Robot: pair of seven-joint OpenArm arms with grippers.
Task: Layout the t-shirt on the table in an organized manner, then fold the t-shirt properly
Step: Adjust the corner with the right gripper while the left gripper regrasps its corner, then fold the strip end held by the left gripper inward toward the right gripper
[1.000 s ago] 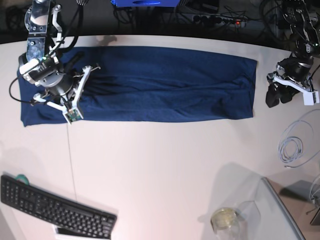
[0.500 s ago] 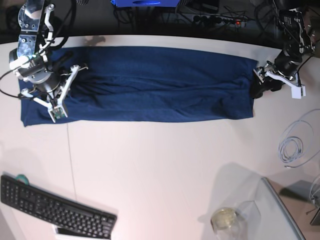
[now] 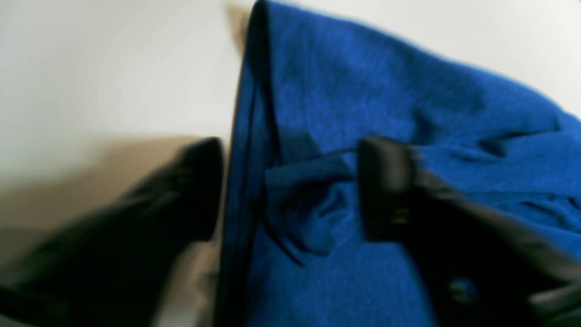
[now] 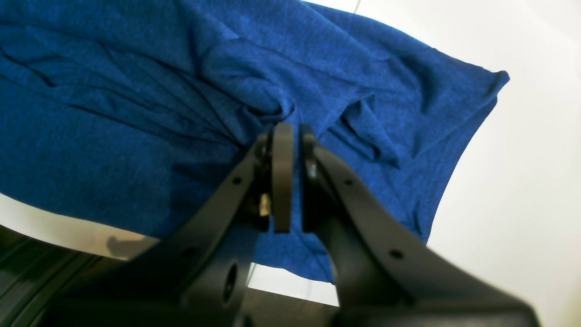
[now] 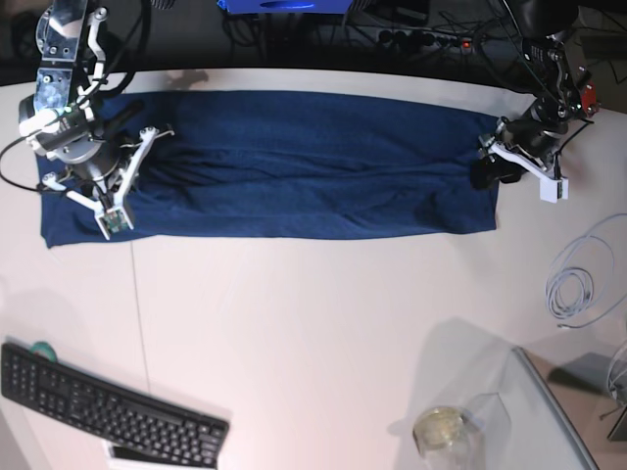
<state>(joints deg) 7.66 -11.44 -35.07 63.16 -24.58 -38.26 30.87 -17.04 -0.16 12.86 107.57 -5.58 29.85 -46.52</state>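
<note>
The navy t-shirt (image 5: 294, 166) lies as a long flat band across the far half of the white table (image 5: 313, 323). At its left end stands my right arm (image 5: 73, 147). In the right wrist view my right gripper (image 4: 289, 129) is shut, and creases of the t-shirt (image 4: 113, 113) run together into a pucker at its tips. My left gripper (image 5: 482, 171) is at the band's right edge. In the blurred left wrist view its jaws (image 3: 290, 190) stand apart. One finger (image 3: 181, 195) is over the table (image 3: 91, 68). The other finger (image 3: 386, 190) is on the t-shirt (image 3: 363, 91), with the hem and a small fold between them.
A black keyboard (image 5: 108, 411) lies at the near left. At the near right stand a glass jar (image 5: 439, 429) and a clear box (image 5: 549, 411). A coiled grey cable (image 5: 578, 284) lies at the right edge. Cables and a power strip (image 5: 421, 39) sit behind the table.
My left gripper has come in from the right of the table to the shirt's right edge, its jaws widening then narrowing. My right arm shifted left, then held still.
</note>
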